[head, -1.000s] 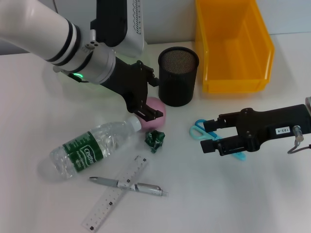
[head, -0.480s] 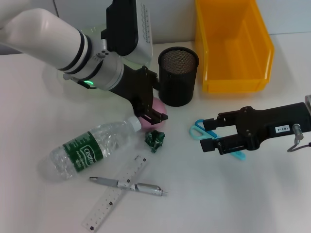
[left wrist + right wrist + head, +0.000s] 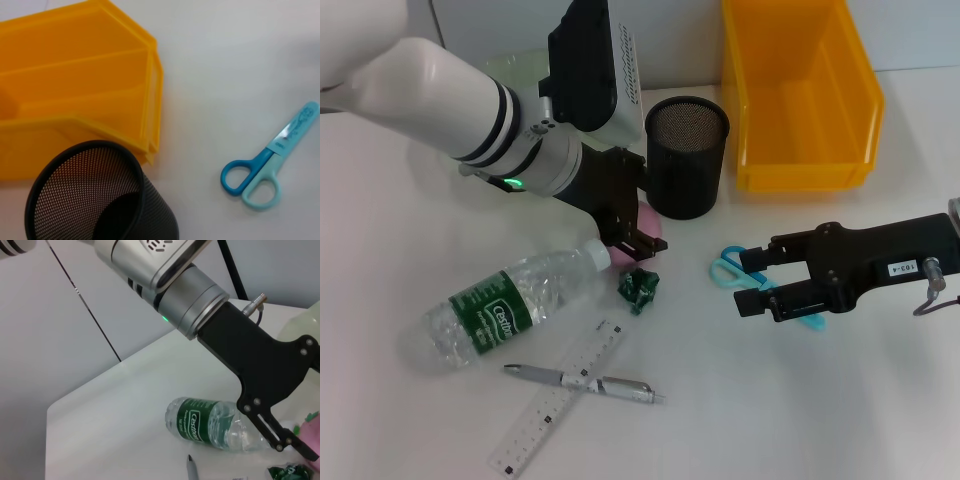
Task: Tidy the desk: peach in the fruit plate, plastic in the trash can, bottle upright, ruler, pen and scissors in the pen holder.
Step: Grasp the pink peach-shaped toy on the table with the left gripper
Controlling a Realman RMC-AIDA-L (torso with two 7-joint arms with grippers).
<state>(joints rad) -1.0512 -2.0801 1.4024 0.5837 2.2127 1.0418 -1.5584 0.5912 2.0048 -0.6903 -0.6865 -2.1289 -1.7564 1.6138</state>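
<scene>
Bright, even overhead light casts soft shadows on the white table (image 3: 840, 400); wrist views slightly soft.

A smooth, matte white desk (image 3: 840, 400) fills nearly the whole head view, evenly lit, with only soft, faint shadows on its surface. Behind the desk's far edge stands a plain pale grey wall (image 3: 910, 30), meeting the desk in a straight line. In the right wrist view the same wall (image 3: 60, 340) rises behind the desk (image 3: 115, 410) (a thin dark seam (image 3: 85, 305) runs slantwise across it in that picture), and the desk's edge shows against the wall.
</scene>
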